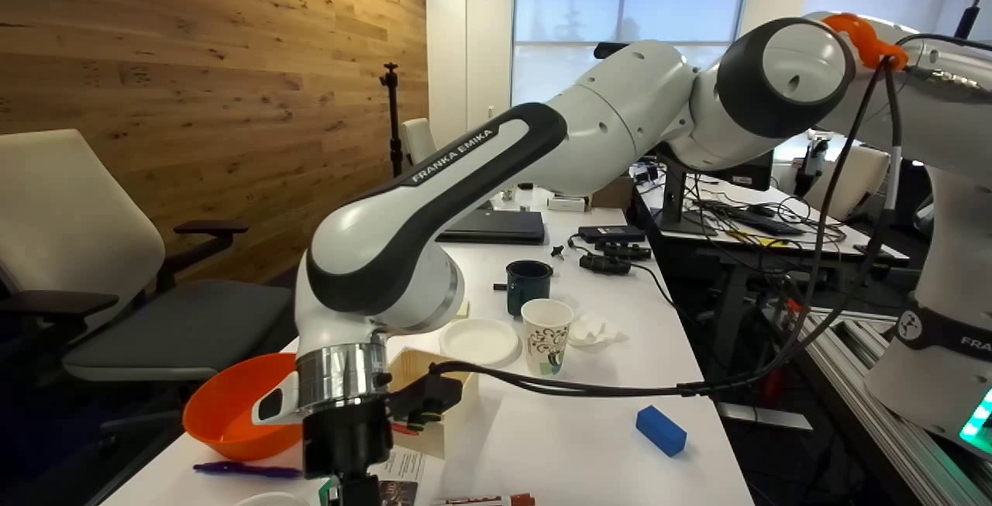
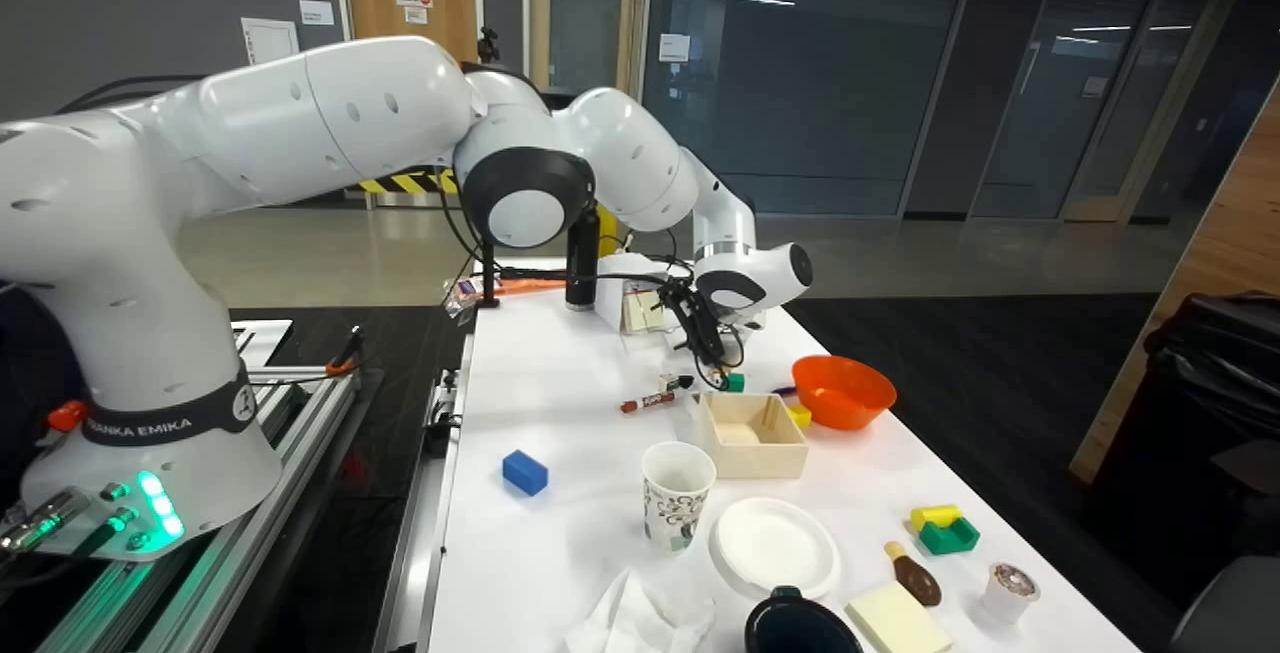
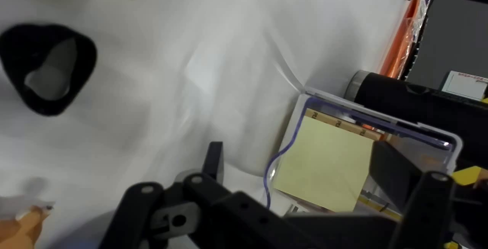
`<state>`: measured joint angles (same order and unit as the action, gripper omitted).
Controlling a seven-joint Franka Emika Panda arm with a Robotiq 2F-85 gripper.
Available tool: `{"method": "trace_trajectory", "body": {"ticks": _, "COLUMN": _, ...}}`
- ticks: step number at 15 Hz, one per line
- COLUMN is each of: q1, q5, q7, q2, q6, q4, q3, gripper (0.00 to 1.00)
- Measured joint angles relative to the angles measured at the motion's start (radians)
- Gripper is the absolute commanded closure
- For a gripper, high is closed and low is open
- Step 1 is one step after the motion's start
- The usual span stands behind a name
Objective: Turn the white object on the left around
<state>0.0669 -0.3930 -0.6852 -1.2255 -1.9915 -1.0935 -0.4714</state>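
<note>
A white, clear-sided box with a yellow sticky pad stands near the table's far end in an exterior view. In the wrist view its pale rim and the pad lie below my gripper. The fingers are wide apart. One finger is left of the rim, the other is over the box. I cannot tell whether either touches it. In an exterior view, my gripper is cut by the bottom edge. A white rounded thing is mostly out of frame there; I cannot tell what it is.
A black cylinder stands beside the box. A black ring-shaped thing lies on the table. An orange bowl, wooden box, paper cup, red-brown marker and blue block are on the table.
</note>
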Motion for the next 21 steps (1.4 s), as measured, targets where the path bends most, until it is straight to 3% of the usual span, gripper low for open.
{"method": "trace_trajectory", "body": {"ticks": 4, "q1": 0.016, "q5": 0.000, "q7": 0.002, "q2": -0.041, "q6": 0.016, "q4": 0.050, "q3": -0.003, "gripper": 0.22}}
{"method": "trace_trajectory", "body": {"ticks": 6, "q1": 0.022, "q5": 0.000, "q7": 0.003, "q2": -0.058, "q6": 0.023, "q4": 0.070, "q3": -0.006, "gripper": 0.34}}
{"method": "trace_trajectory", "body": {"ticks": 8, "q1": 0.029, "q5": 0.000, "q7": 0.004, "q2": -0.072, "q6": 0.031, "q4": 0.093, "q3": -0.009, "gripper": 0.59}}
{"method": "trace_trajectory", "body": {"ticks": 13, "q1": 0.034, "q5": 0.000, "q7": 0.004, "q2": -0.079, "q6": 0.033, "q4": 0.119, "q3": -0.027, "gripper": 0.94}}
{"method": "trace_trajectory", "body": {"ticks": 15, "q1": 0.040, "q5": 0.000, "q7": 0.004, "q2": -0.079, "q6": 0.033, "q4": 0.131, "q3": -0.031, "gripper": 1.00}}
{"method": "trace_trajectory", "body": {"ticks": 21, "q1": 0.077, "q5": 0.004, "q7": 0.004, "q2": -0.075, "q6": 0.067, "q4": 0.177, "q3": -0.051, "gripper": 0.98}}
